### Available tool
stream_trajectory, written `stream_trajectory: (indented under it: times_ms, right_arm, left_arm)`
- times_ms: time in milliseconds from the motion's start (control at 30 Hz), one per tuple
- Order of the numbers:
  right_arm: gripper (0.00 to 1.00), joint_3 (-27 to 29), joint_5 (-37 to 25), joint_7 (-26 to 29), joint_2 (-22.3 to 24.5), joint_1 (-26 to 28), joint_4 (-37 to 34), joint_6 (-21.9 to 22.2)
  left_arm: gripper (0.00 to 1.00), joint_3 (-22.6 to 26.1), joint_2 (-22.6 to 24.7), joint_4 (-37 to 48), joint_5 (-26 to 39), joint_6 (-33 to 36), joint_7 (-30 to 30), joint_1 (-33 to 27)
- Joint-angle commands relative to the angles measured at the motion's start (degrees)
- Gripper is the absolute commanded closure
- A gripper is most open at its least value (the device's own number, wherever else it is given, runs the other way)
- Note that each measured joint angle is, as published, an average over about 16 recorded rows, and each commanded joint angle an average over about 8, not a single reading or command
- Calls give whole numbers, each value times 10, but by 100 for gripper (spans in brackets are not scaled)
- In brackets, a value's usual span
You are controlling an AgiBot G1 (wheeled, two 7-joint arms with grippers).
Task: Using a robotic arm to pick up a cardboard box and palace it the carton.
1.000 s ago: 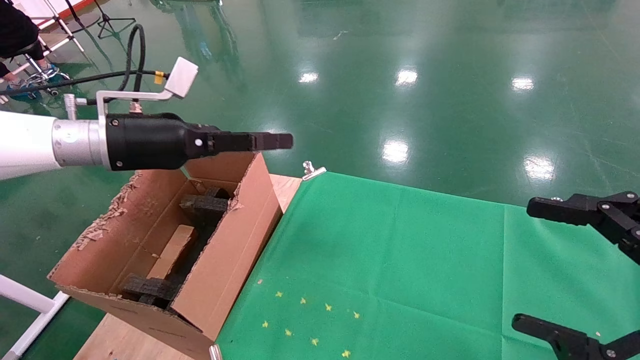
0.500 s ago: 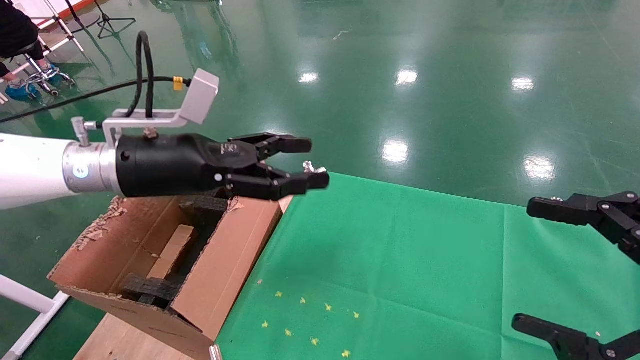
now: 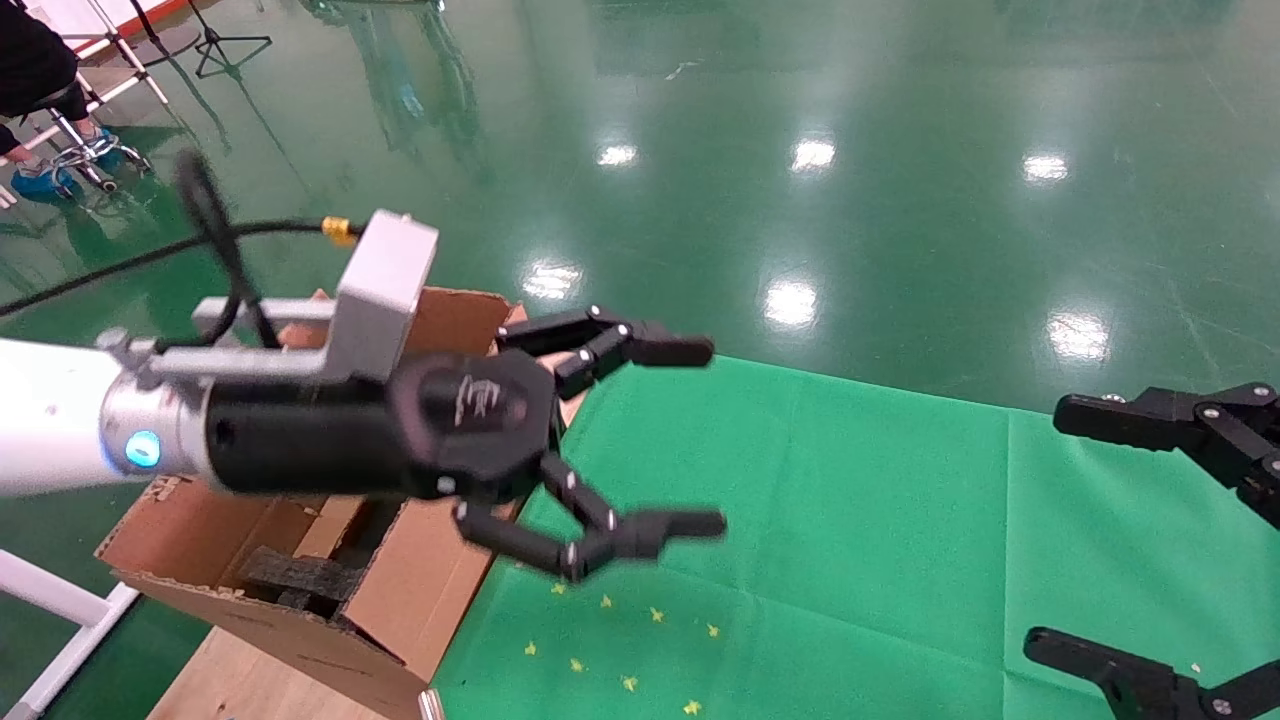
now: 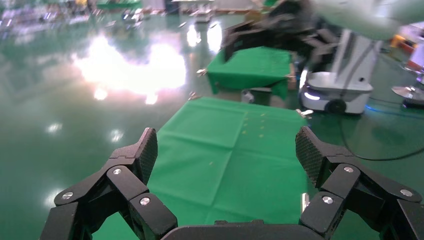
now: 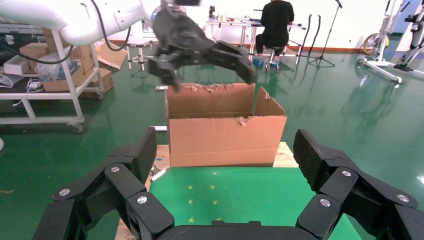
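Green cloth (image 3: 850,520); carton (image 3: 420,590) holds foam (image 3: 300,575).

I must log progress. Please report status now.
Left hand open, empty, beside carton. Right hand open, parked at table edge. Cardboard box not visible on green cloth.

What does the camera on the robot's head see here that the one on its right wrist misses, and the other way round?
Only the head view looks down into the carton, showing dark foam inside, and shows the right gripper from outside.

Only the right wrist view shows a shelf trolley.

Both show the left gripper open by the carton, and the green cloth.
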Motion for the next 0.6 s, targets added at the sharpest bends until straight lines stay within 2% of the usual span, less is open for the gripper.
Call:
stream_trajectory:
  times_ms: [33, 267, 600]
  right_arm:
    - [0, 0, 0, 0, 0, 0, 0, 0]
    - [0, 0, 0, 0, 0, 0, 0, 0]
    - [0, 0, 0, 0, 0, 0, 0, 0]
  left_arm:
    - [0, -9, -2, -24, -14, 0, 19, 18]
    - [0, -25, -5, -66, -40, -1, 43, 50]
    - [0, -20, -4, -53, -32, -1, 36, 41]
